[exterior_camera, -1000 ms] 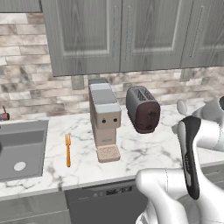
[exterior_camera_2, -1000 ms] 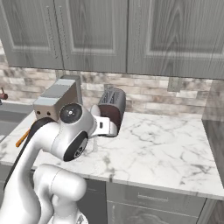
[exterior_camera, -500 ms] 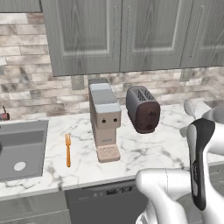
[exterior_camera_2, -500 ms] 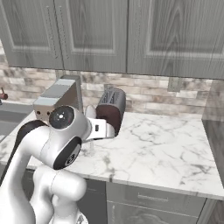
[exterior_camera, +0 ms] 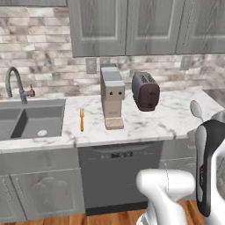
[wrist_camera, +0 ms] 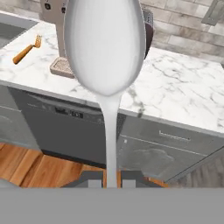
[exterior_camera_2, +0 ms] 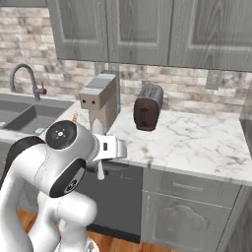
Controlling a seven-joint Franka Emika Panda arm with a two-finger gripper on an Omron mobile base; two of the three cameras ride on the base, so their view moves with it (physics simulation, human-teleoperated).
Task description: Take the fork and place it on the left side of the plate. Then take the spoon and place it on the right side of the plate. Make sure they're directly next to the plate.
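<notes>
My gripper [wrist_camera: 111, 180] is shut on the thin handle of the silver-grey spoon [wrist_camera: 105, 43], whose oval bowl stands up large in the hand view. In the left base view the spoon [exterior_camera: 196, 110] rises above my dark forearm at the far right, out in front of the counter. The orange fork [exterior_camera: 81, 119] lies on the marble counter between the sink and the coffee machine, tines toward the wall; it also shows as the fork [wrist_camera: 26, 50] in the hand view. The plate is out of view.
A grey coffee machine [exterior_camera: 112, 96] and a dark toaster [exterior_camera: 146, 91] stand on the counter [exterior_camera: 171, 118]. The sink [exterior_camera: 30, 123] with its faucet [exterior_camera: 13, 83] is at the left. A dishwasher front [exterior_camera: 118, 176] sits under the counter, above wooden floor.
The whole picture has shifted: the base has backed away from the counter, so the cabinet fronts and floor now show. The gripper stays shut on the spoon.
</notes>
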